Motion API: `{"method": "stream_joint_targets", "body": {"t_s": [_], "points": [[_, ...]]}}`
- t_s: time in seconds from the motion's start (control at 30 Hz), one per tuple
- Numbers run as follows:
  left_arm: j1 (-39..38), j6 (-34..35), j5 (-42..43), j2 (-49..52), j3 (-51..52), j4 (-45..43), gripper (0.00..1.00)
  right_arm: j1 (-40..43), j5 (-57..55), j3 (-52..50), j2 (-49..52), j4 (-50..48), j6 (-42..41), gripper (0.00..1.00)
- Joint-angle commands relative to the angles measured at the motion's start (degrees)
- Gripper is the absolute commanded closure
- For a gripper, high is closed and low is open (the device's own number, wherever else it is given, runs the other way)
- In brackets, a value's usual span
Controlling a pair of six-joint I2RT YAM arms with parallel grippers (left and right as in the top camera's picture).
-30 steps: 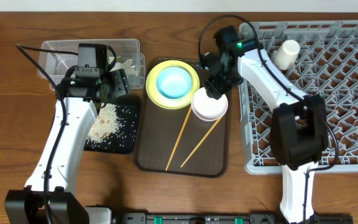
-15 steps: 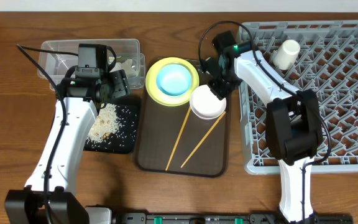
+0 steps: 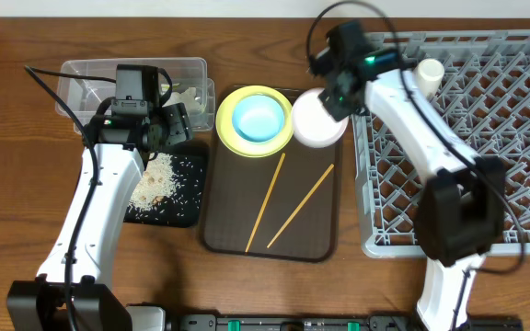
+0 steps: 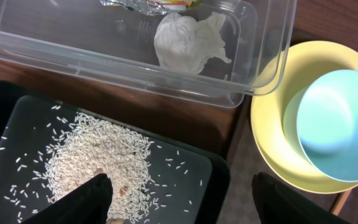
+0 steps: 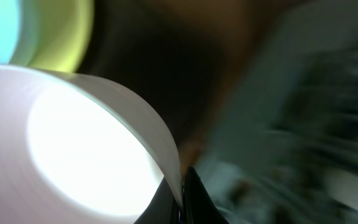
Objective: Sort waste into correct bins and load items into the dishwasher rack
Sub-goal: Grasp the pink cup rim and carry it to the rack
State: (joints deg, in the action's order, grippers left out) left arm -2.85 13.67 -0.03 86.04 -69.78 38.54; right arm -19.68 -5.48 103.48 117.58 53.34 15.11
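The right hand [image 3: 336, 97] is clamped on the rim of a white bowl [image 3: 316, 119] at the far right corner of a dark-brown serving tray [image 3: 219, 221], just beside the left edge of the grey dishwasher rack [image 3: 486, 156]; the bowl is clear of the tray, and the right wrist view is blurred. A small pale cup [image 3: 423, 79] lies in the rack's far left corner. On the tray, a light-blue bowl [image 3: 258, 119] sits in a yellow plate [image 3: 231, 129], with two wooden chopsticks [image 3: 265, 202] lying slantwise nearer the front. Across the wooden tabletop [image 3: 7, 184], the left hand [image 4: 182, 193] hangs with fingers apart and nothing between them over loose rice [image 4: 98, 162] heaped in the black tray [image 4: 210, 180]. The clear tub [image 3: 86, 74] behind it holds a crumpled tissue [image 4: 185, 40] and a snack wrapper [image 4: 148, 4].
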Motion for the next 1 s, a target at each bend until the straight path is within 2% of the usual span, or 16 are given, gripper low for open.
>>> {"method": "stream_joint_targets", "body": {"t_s": [0.0,0.2,0.3,0.47,0.63,0.77,0.97], "points": [[-0.1,0.1,-0.7,-0.1,0.6,0.0,0.25,2.3,-13.6,1.8,-5.9,-1.8,-5.9,0.99],[-0.1,0.1,-0.7,-0.1,0.6,0.0,0.25,5.1,-41.2,1.8,-8.7,-7.3,-14.9,0.99],[-0.1,0.1,-0.7,-0.1,0.6,0.0,0.25,5.5,-48.5,1.7,-8.1,-8.7,-15.1,0.99],[-0.1,0.1,-0.7,-0.1,0.6,0.0,0.25,5.4,-54.8,1.7,-5.8,-8.7,-17.8,0.99],[-0.1,0.1,-0.7,-0.1,0.6,0.0,0.25,5.1,-55.5,1.7,-2.1,-6.9,-18.8,0.99],[-0.1,0.1,-0.7,-0.1,0.6,0.0,0.25,4.6,-59.3,1.7,1.0,-3.7,-23.3,0.99],[-0.1,0.1,-0.7,-0.1,0.6,0.0,0.25,2.9,-58.5,1.7,3.5,-1.4,-25.4,0.99]]}}
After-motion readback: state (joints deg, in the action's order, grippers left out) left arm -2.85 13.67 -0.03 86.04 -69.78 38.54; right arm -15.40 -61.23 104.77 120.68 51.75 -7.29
